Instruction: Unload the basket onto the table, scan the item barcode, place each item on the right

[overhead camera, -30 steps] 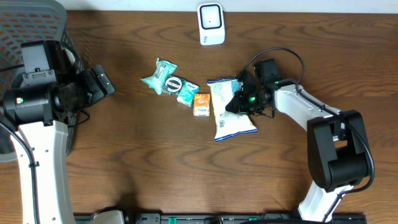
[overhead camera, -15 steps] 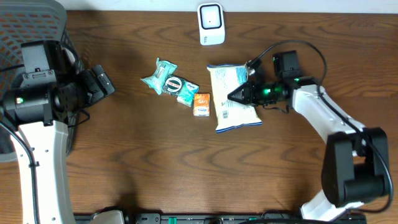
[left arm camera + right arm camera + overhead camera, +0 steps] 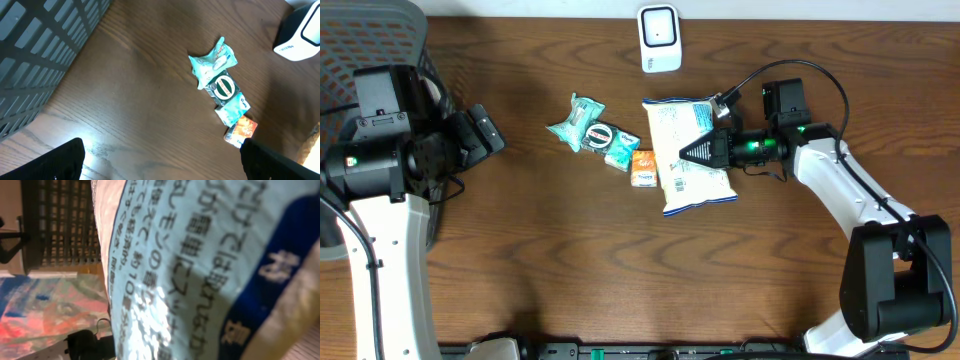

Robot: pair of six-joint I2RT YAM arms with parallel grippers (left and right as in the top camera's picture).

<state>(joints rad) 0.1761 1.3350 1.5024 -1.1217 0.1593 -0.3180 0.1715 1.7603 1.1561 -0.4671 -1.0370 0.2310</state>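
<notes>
listing, right side first. right gripper [image 3: 688, 153]: jaws pinched fully together on the cleaning product bag [image 3: 692, 188], nose pointing toward the left arm's side of the table [image 3: 570, 270]. cleaning product bag: pale blue and white pillow pack, printed face up, just below the scanner [image 3: 659, 39] and apart from it. its left edge sits beside the orange packet [image 3: 644, 169] (touching or not, overhead does not settle). whether the bag rests on the wood or hangs lifted cannot be told. in the right wrist view the bag [image 3: 200, 260] fills the frame at close range, with japanese print on light blue and a dark blue patch at the right.

left gripper [image 3: 480, 135]: fingers [image 3: 60, 162] spread wide, holding nothing, beside the grey mesh basket [image 3: 360, 35], well apart from the items.

loose items lie in a diagonal row between the arms: crumpled teal packet [image 3: 576, 120], packet with a round dark label [image 3: 603, 133], small teal packet [image 3: 621, 151], then the orange packet.

scanner: white, upright, at the table's far edge.
</notes>
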